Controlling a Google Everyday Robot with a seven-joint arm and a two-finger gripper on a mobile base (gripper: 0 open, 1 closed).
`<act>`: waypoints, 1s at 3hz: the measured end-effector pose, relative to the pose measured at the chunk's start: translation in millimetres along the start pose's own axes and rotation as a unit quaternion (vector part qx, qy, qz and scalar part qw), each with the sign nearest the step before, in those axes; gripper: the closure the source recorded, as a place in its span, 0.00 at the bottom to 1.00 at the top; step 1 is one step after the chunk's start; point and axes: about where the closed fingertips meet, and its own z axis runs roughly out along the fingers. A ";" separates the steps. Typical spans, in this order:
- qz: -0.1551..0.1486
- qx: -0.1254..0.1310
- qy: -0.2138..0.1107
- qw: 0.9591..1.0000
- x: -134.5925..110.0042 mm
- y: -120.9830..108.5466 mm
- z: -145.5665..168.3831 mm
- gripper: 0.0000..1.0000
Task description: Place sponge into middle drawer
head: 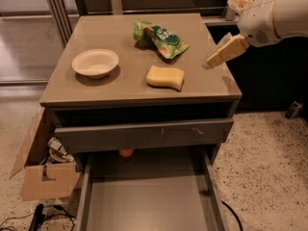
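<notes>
The pale yellow sponge (165,77) lies flat on the cabinet top, right of centre and near the front edge. My gripper (223,53) hangs above the right side of the cabinet top, to the right of the sponge and apart from it, holding nothing that I can see. The middle drawer (149,198) is pulled out wide at the bottom of the view, showing its smooth grey floor. A small orange thing (126,152) sits at its back.
A white bowl (95,62) stands at the left of the cabinet top. A green snack bag (161,37) lies behind the sponge. The scratched grey drawer front (144,134) sits above the open drawer. A cardboard box (43,174) stands on the floor at the left.
</notes>
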 end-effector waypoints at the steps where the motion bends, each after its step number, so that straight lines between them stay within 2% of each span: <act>1: -0.010 -0.039 0.009 0.999 -6.7 15.0 10.5 0.00; 2: -0.022 -0.104 0.027 0.994 -16.1 31.0 20.5 0.00; 3: -0.023 -0.151 0.041 0.987 -19.2 46.2 22.1 0.00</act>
